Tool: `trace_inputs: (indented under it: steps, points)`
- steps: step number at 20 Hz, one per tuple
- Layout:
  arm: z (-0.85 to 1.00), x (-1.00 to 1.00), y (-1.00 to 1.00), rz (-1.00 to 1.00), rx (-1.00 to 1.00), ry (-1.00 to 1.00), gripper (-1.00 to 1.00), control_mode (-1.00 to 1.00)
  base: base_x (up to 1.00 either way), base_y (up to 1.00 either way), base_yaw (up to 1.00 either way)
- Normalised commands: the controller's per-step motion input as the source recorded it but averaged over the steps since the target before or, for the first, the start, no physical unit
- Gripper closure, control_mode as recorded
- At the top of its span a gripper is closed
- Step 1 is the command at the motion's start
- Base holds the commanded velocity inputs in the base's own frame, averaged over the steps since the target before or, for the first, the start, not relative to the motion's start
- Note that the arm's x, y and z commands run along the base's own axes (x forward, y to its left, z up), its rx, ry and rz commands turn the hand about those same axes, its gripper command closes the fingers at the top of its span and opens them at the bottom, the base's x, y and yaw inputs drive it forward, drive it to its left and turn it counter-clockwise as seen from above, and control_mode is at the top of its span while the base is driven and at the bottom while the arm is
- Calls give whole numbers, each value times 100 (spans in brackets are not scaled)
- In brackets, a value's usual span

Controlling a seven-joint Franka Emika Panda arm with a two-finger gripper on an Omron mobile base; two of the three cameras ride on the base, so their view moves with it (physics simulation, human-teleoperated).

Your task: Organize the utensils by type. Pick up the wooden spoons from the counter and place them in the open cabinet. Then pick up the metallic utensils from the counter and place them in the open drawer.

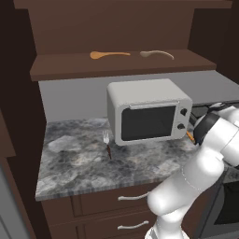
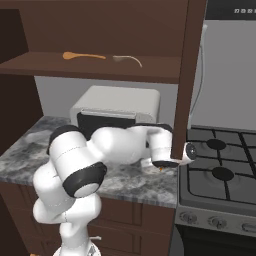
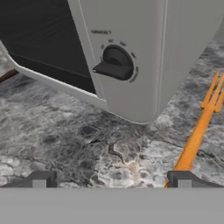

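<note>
On the counter [image 3: 87, 144]: our orange fork [image 3: 199, 127], right of the microwave [image 3: 131, 57].
Gripper [image 3: 111, 179]: ours is wide open, holding nothing.
Fork: we think light, stiff, slippery; grab mid-handle.

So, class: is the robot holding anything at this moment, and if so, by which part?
Nothing is held. The gripper hangs with jaws wide open above the counter; the orange utensil lies loose beside one fingertip.
</note>
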Motion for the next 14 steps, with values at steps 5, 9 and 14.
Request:
trace_inputs:
  steps: [5,9,14]
  points:
    - [-21,0,14,0,-10,-22,-100,-100,0,0,0]
    - [-3,9,11,0,-7,-17,-100,-100,0,0,0]
    - [0,19,1,0,-8,-12,-100,-100,0,0,0]
